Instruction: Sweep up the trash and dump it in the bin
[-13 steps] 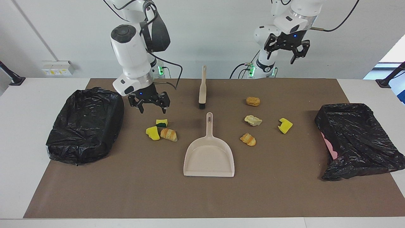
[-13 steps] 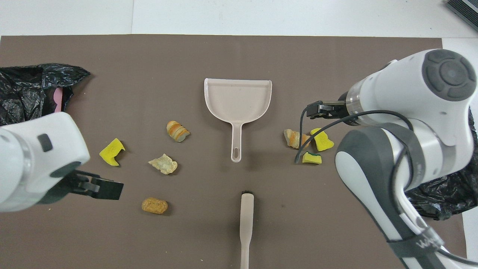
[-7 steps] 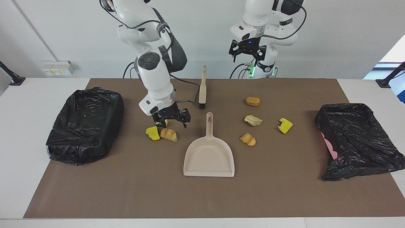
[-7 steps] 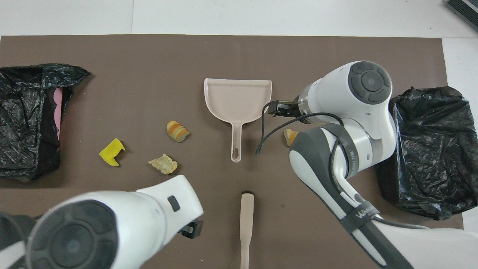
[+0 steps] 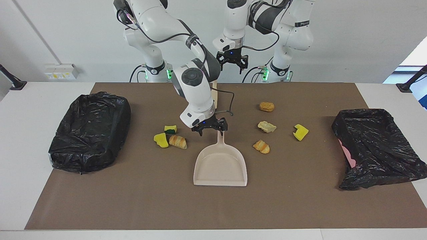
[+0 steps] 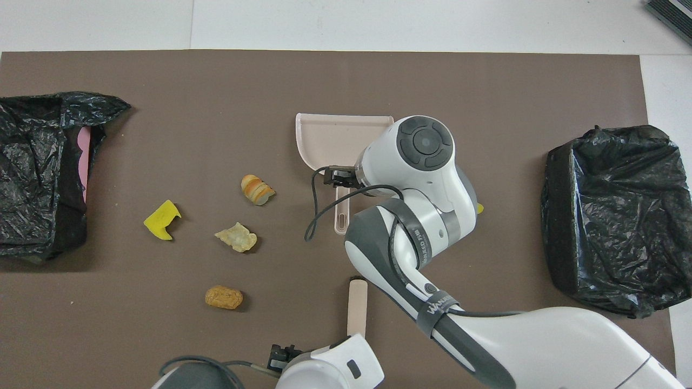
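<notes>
Facing camera high, overhead steep, sharing table (image 5: 20,140)

Even, bright, diffuse room light falls from above. Shadows are short and soft: a faint one lies under the dustpan (image 5: 220,165) and beside each black bag (image 5: 89,131). The glossy bag plastic throws small white glints. The brown mat (image 5: 300,206) is matte, without glare. At the right edge of the facing view a window area is washed out. Both views are sharp, apart from the nearest arm casing low in the overhead view, which is slightly soft.
</notes>
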`<state>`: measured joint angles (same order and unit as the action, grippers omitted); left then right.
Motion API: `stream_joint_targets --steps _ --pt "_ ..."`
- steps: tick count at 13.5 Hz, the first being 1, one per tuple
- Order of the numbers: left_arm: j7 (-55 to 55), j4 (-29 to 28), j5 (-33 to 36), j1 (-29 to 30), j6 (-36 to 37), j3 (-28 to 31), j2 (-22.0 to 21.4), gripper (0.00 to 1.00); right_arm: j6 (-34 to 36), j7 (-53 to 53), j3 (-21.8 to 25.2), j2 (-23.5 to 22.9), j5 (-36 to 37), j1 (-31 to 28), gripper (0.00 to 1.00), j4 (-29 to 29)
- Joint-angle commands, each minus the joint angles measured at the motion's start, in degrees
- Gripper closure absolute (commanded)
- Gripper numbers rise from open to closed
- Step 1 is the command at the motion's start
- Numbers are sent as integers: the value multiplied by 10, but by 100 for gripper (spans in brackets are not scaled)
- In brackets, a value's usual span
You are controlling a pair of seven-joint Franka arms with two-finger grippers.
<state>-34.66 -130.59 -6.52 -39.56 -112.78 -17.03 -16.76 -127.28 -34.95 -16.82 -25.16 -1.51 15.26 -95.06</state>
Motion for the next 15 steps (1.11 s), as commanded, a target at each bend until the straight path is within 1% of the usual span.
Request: stream_joint_targets --steps 1,3,6,9,10,11,12,13,14,15 --pt "-79 -61 -6 -76 -109 11 25 0 -14 -9 -3 -16 0 1 0 10" --pt "-96 -71 -6 -107 -135 11 55 0 -15 -4 -3 -17 0 1 0 1" --pt "-117 -70 -6 -109 -186 10 91 0 -18 -3 -2 -17 1 12 0 -15" --pt "-120 -70 -6 -125 -184 11 118 0 -12 -2 -3 -15 5 12 0 -18" --pt "-120 -70 -6 -126 -184 11 126 4 -12 0 -3 -13 7 12 2 -23" --pt "-120 -65 -6 -126 -178 12 127 16 -12 1 -3 -13 14 12 13 -24" --pt "-120 -63 -6 -123 -178 12 130 18 -8 2 -3 -11 19 12 22 -24" --pt "-119 -62 -5 -121 -177 12 131 25 0 2 -3 -11 20 12 42 -24" --pt "-118 -62 -4 -120 -170 13 130 35 9 2 -3 -10 20 12 62 -24" --pt "-118 -61 -4 -120 -163 12 130 48 13 1 -3 -10 20 12 93 -23"
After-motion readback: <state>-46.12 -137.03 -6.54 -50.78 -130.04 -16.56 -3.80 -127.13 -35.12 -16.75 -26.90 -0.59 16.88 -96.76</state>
